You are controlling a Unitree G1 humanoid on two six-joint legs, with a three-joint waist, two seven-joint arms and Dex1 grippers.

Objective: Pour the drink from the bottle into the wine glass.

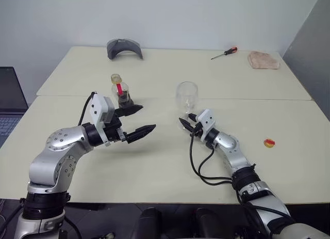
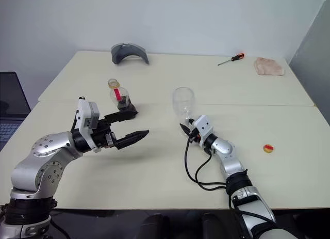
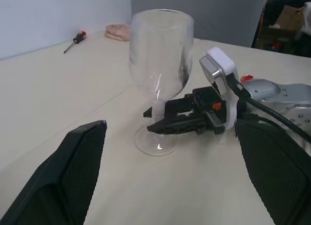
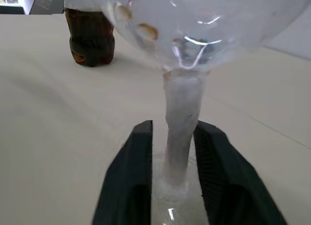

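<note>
The clear wine glass stands upright and empty near the middle of the table. My right gripper lies low on the table at the glass's foot, open. Its two fingers flank the stem, with a slim gap showing on one side. The bottle stands upright to the left of the glass. It has a red label strip, and the dark drink fills its lower part. My left gripper hovers open in front of the bottle, level, pointing toward the glass, with nothing between its fingers.
A small red and yellow thing lies on the table at the right. At the far edge are a grey curved object, a screwdriver and a pink cloth. A laptop sits off the table's left side.
</note>
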